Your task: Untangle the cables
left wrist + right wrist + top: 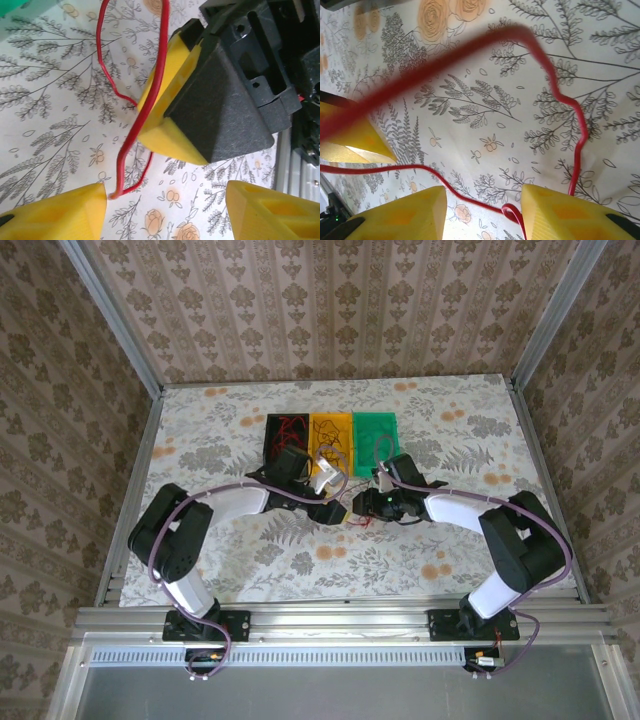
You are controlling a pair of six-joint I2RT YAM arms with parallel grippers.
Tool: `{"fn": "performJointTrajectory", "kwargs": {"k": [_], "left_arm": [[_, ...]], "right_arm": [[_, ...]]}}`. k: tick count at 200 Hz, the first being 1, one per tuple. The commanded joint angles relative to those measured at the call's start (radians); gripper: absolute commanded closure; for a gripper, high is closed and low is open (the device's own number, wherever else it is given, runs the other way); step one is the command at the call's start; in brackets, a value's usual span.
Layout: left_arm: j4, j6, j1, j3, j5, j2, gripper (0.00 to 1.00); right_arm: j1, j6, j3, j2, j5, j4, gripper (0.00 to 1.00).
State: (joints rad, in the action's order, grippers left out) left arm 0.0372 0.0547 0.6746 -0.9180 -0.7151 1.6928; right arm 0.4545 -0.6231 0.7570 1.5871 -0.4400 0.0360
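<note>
Blurred and thick against the right wrist lens, the red cable (445, 66) sweeps across the frame, kinks down the right side and dips into the gap of the right end effector (484, 192). Its jaws stand apart, released, with the wire lying loose close to one finger, not pinched. Opposite, the left end effector (167, 200) is released too, fingers wide. One cable end sits just beside its left fingertip, and the cable runs up over the yellow finger of the right end effector, close in front of the left wrist camera. From above, the two meet over the floral tabletop (250, 560), just in front of the black bin (283, 440), yellow bin (330, 428) and green bin (375, 430), where the other cables (292, 426) lie in squiggles.

Risks, as I judge them: with neither end effector holding the wire, it may slump into a loop. Draped on a finger, it could snag and drag if that arm pulls away. The two end effectors are also near enough to knock together on closing.

Hard to tell — whether the red strands are one cable or two, since they run off the frame edges. From above the arms cover most of the cable, and the wires in the bins are too small to count.
</note>
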Motion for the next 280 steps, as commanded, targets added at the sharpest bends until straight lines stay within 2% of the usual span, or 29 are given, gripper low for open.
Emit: {"fn": "performJointTrajectory", "kwargs": {"k": [1,6,34,72,93,147,180,208,237,255,280], "left_arm": [[-0.01,-0.036,0.016,0.012,0.065,-0.024,0.36],[-0.012,-0.04,0.021,0.012,0.103,-0.025,0.36],[-0.041,-0.04,0.032,0.007,0.165,-0.034,0.36],[-0.035,-0.055,0.034,-0.033,0.191,-0.002,0.36],[0.003,-0.07,0.033,-0.061,0.2,0.026,0.39],[0.002,-0.055,0.034,-0.073,0.226,0.054,0.61],[-0.046,-0.033,0.034,-0.056,0.213,0.024,1.0],[-0.121,0.003,0.014,0.009,0.184,-0.093,1.0],[-0.189,0.106,-0.076,0.06,0.178,-0.22,1.0],[-0.267,0.195,-0.142,0.089,0.264,-0.293,1.0],[-0.299,0.316,-0.199,0.084,0.527,-0.331,1.0]], "right_arm": [[0.003,0.026,-0.01,-0.066,0.059,0.041,0.53],[0.003,0.031,-0.014,-0.079,0.067,0.049,0.52],[0.003,0.065,-0.045,-0.155,0.086,0.084,0.47],[-0.006,0.07,-0.082,-0.241,0.124,0.114,0.46],[-0.018,0.056,-0.1,-0.281,0.143,0.108,0.46],[-0.037,0.04,-0.117,-0.341,0.185,0.096,0.48],[-0.039,0.03,-0.122,-0.339,0.193,0.085,0.49],[-0.042,0.029,-0.123,-0.332,0.206,0.089,0.52],[-0.049,0.025,-0.131,-0.325,0.226,0.078,0.53],[-0.052,0.019,-0.128,-0.315,0.224,0.068,0.53],[-0.053,0.024,-0.109,-0.285,0.21,0.069,0.55]]}}
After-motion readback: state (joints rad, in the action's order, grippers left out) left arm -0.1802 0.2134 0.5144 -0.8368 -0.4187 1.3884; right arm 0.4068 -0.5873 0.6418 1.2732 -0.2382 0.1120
